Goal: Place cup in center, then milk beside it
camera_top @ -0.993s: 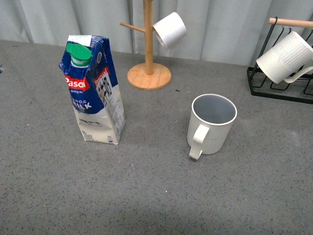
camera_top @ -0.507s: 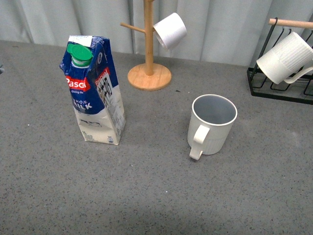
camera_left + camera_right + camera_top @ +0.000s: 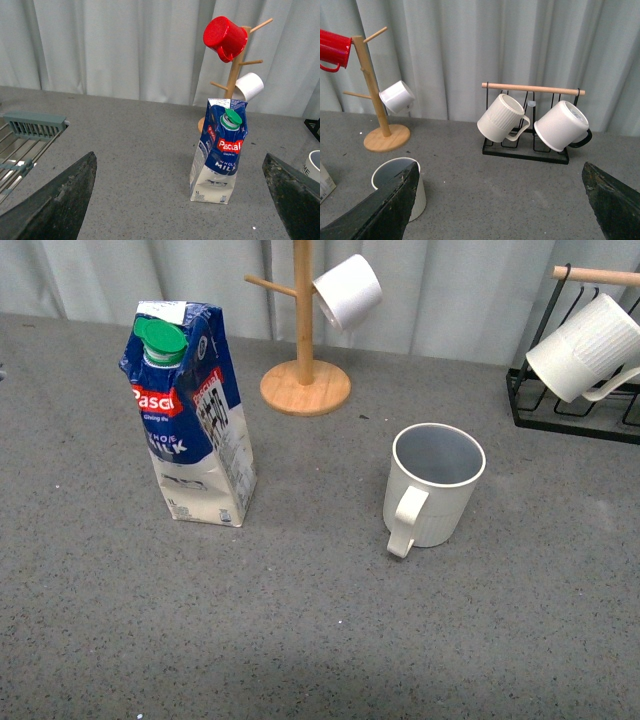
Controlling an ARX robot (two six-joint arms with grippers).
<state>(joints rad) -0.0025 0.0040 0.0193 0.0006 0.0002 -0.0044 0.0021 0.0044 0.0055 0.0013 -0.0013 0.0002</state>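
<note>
Front view: neither pincer shows; the milk [image 3: 195, 420] and the cup [image 3: 430, 490] stand upright on the grey table [image 3: 320, 640], well apart. The milk is on the left pincer's side and the cup on the right pincer's side.
Left pincer [image 3: 179, 155]: its fingers [image 3: 55, 205] are spread wide and nothing is gripped.
Milk: it is ahead of the left pincer, in line with the gap between the fingers and apart from both. The green cap and red logo band face the pincer.
Right pincer [image 3: 500, 165]: its fingers [image 3: 380, 210] are spread wide and it grips nothing.
Cup: it is ahead of the right pincer, just past one finger, whose tip covers part of the wall. I cannot tell whether they touch. The mouth is up and the grey inside shows; in the front view the handle points toward the robot.
Mug tree [image 3: 303, 340]: it stands beyond the milk from the left pincer. It carries a red mug [image 3: 226, 39] up high and a small white mug [image 3: 347, 292] lower down.
Black rack [image 3: 525, 150]: it is well ahead of the right pincer, beyond the gap between its fingers. A ribbed white mug [image 3: 501, 119] and a dark-handled white mug [image 3: 561, 126] sit tilted on its black wires, below the wooden bar.
Wire drainer [image 3: 25, 145]: it lies near the outer side of one left-pincer finger.
</note>
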